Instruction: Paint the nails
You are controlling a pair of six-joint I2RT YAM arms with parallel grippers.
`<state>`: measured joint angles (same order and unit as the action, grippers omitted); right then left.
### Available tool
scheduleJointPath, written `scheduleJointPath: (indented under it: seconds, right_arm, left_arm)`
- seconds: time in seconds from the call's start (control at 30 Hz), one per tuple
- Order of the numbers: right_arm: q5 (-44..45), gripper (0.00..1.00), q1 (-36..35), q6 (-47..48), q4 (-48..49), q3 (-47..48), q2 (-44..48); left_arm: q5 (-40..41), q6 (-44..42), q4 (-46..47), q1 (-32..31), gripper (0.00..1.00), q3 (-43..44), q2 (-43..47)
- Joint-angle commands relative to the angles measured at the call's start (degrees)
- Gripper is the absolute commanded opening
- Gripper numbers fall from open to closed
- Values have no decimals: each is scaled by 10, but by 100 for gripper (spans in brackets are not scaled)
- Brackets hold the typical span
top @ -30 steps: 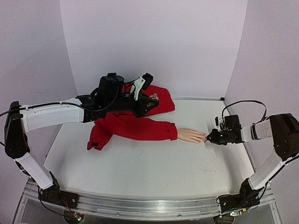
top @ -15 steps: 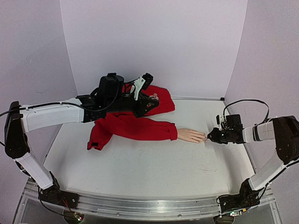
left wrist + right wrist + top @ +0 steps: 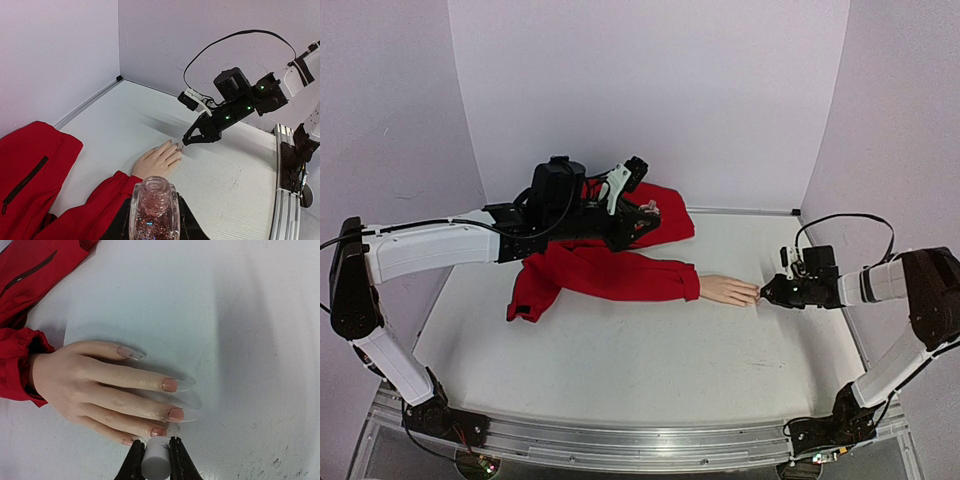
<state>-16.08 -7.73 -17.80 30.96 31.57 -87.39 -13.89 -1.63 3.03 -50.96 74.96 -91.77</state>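
Right wrist view: small white cylindrical brush cap [image 3: 156, 458] being clamped by right gripper [image 3: 155, 465], just beside little fingertip of pale mannequin hand [image 3: 75, 380]. Long clear-tipped pinkish nails [image 3: 169, 385] being presented flat on table. Clear glitter-polish bottle [image 3: 153, 202] being gripped by left gripper [image 3: 154, 231]. Brush tip hidden. Judgement: strokes best being kept short, light, lengthwise along nail.

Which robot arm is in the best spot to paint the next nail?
Right. The right end effector grips the white cap right beside the nails. The left end effector just holds the bottle, back over the red sleeve.
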Motion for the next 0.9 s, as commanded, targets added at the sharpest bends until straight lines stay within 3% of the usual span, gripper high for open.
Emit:
scheduleJointPath:
  seconds: [0.0,0.87]
  right_arm:
    - [1,0,-3,1,3,11,-8]
    - [50,0,-3,-8,-18,25,-19]
  left_arm:
    - [-5,-7,31,-2,0,13,29]
    - [-6,-5,31,-3,0,14,28]
